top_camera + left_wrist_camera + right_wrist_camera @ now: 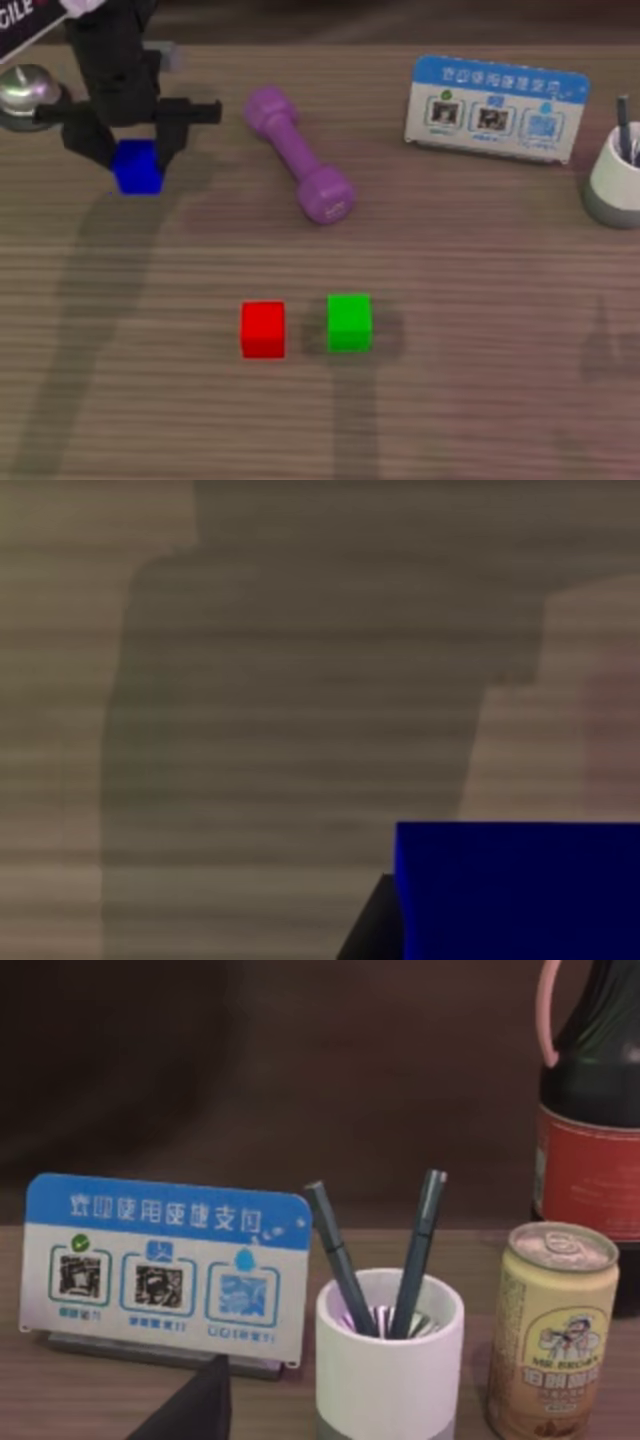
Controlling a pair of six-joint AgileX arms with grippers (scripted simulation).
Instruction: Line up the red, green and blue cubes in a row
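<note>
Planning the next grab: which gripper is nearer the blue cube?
Left. The left gripper is right at the blue cube, fingers either side of it. The right gripper is out of the top view, facing the pen cup at the table's right.

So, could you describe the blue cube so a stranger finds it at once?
Start at the silver bell in the table's far left corner. Just right of it, the left tool straddles the blue cube. It is the only cube apart from the red and green pair.
</note>
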